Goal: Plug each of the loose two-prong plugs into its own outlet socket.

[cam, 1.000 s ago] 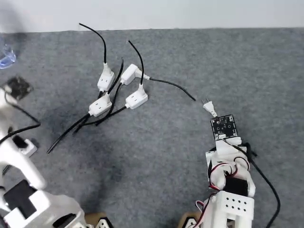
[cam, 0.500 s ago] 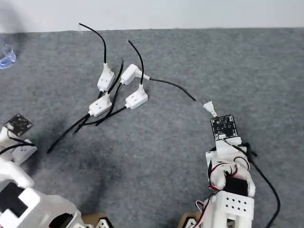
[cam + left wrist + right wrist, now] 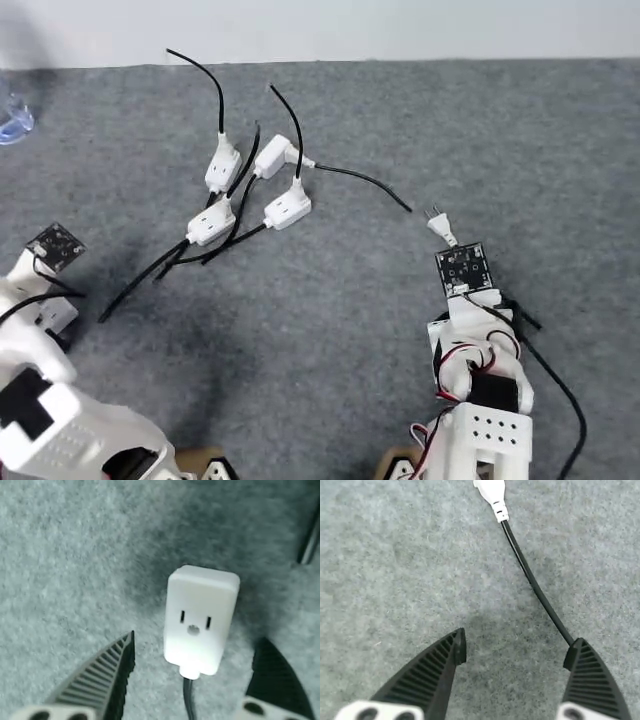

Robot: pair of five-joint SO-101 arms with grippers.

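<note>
- Grey carpeted worktop (image 3: 350, 330), pale wall (image 3: 400, 25) along 12 o'clock.
- Loose two-prong plug (image 3: 438, 224) lying flat at about 3 o'clock of centre, prongs toward 11 o'clock, black cord (image 3: 535, 585) trailing back under the right arm.
- Right end effector (image 3: 519, 642) spread wide and empty, poised over the cord just behind the plug.
- Outlet socket (image 3: 200, 617) face-up below left end effector (image 3: 196, 639), likewise wide and empty, one jaw either side.
- Cluster of white sockets (image 3: 245, 190) at 10 o'clock, well apart from the plug.
- Probably best: advance onto the plug body rather than the cord, close across its flat sides, keep prongs free and level for the slots.
</note>
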